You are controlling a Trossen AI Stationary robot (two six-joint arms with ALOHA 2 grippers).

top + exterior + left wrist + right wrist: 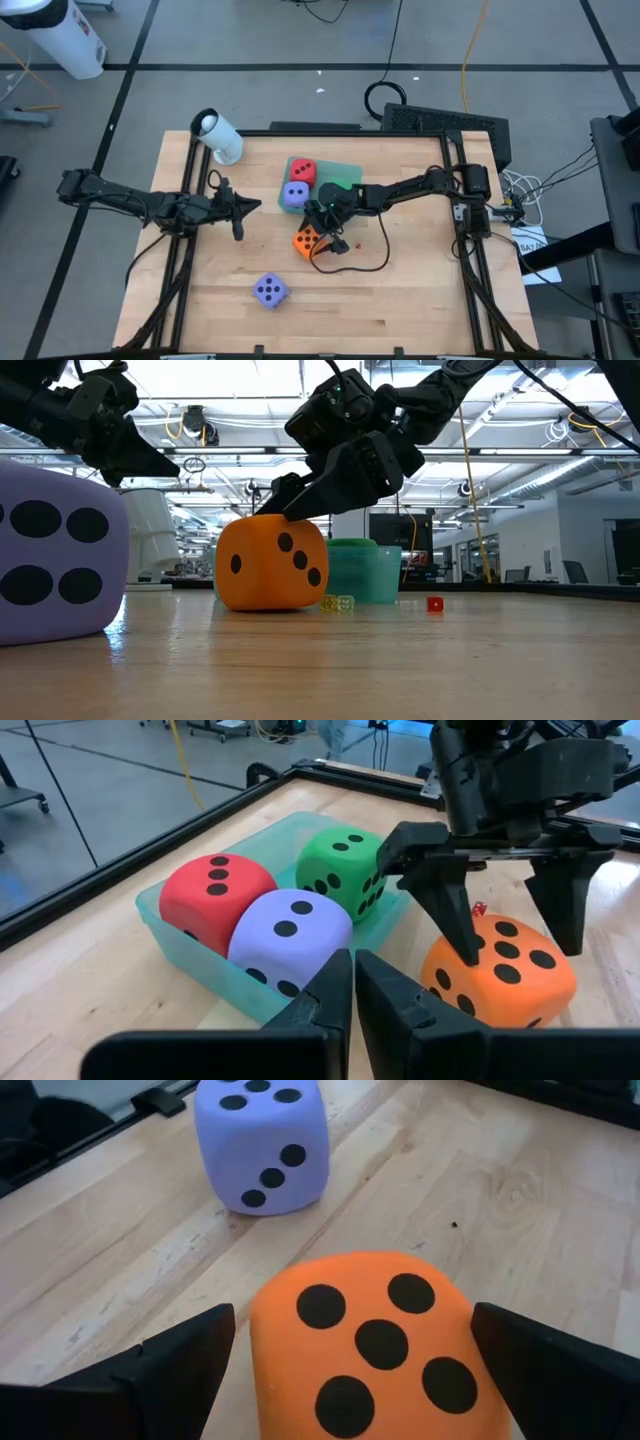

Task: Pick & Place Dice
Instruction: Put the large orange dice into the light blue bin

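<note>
Now the right tool (505, 920), fingers spread wide, straddles the orange die (500, 970); it should centre and squeeze gently. Left tool (240, 208) waits closed.

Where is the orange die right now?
The orange die sits on the table near its middle in the high view, just in front of the teal tray, between the open right gripper's fingers.

Robotics lab, open industrial hall, ceiling ducts (520, 455), wooden workbench (400, 290), floor cables (470, 50)
</note>
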